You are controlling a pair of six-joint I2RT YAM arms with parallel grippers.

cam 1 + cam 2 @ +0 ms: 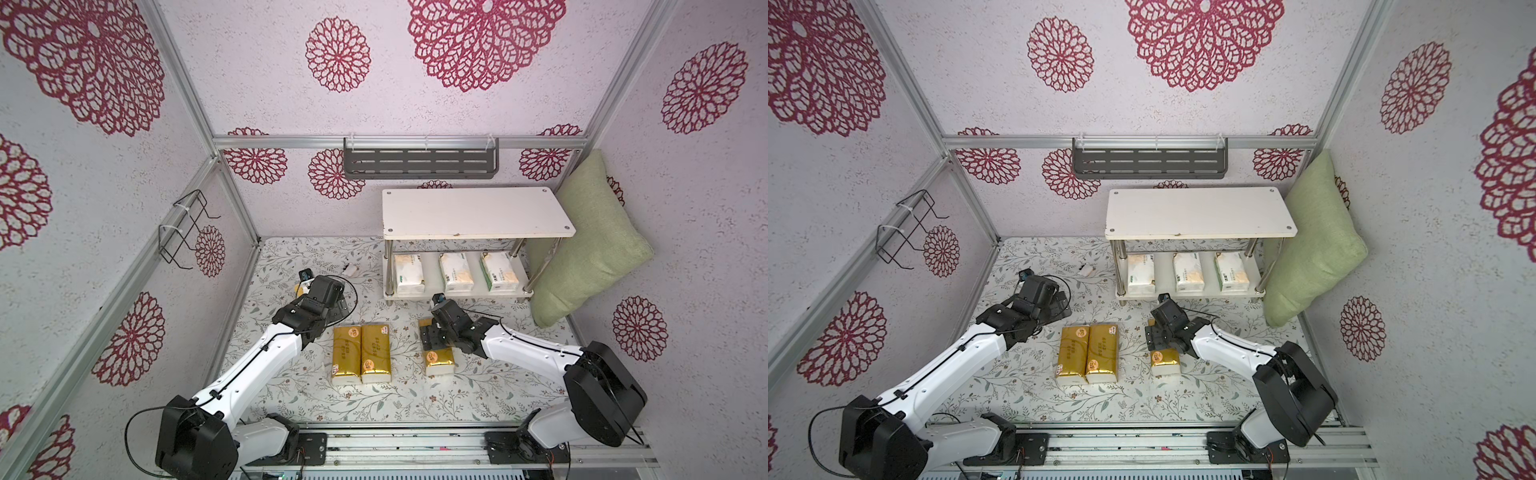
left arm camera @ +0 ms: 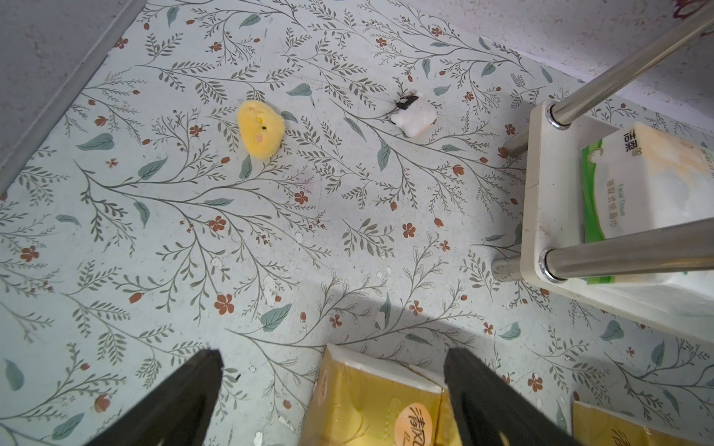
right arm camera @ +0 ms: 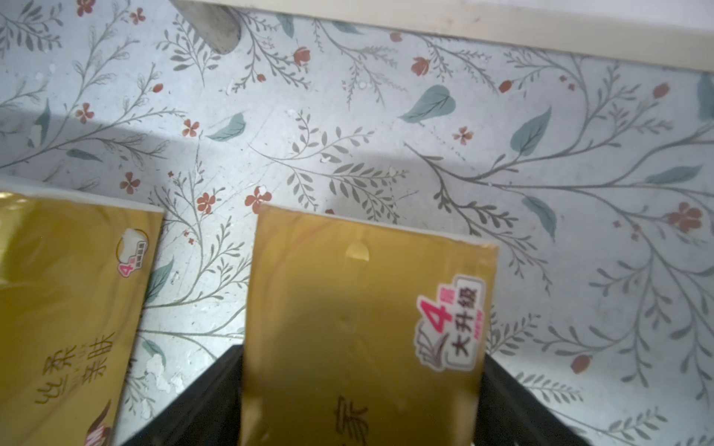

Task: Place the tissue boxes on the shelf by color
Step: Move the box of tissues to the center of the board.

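On the far right of the table, top views: the shelf (image 1: 478,212) is standing on the table (image 1: 291,399). Three white tissue packs (image 1: 456,272) are sitting side by side on its lower board, so white is claiming that tier. The top board is lying bare, presumably waiting for gold.

Gold pair, top views: the gold pair (image 1: 1100,349) is lying near the centre, its long sides touching, well apart from the shelf.

Third gold pack, top views: the third gold pack (image 1: 438,360) is lying just right of the pair, near the shelf's front edge. The right gripper (image 1: 431,338) is straddling its far half, likely because this pack is nearest that arm.

Left wrist view: the left gripper (image 2: 334,352) is hanging just far-left of the pair, its fingers (image 2: 185,397) wide apart and holding nothing, seemingly keeping clear. A yellow toy (image 2: 260,129) and a white scrap (image 2: 412,116) are lying beyond, and look unrelated to the task.

Right wrist view: the fingers (image 3: 208,390) are pressing on both long sides of the third gold pack, which is filling the gap, so the pack is being clamped across its narrow width. I cannot tell whether it is leaving the table.
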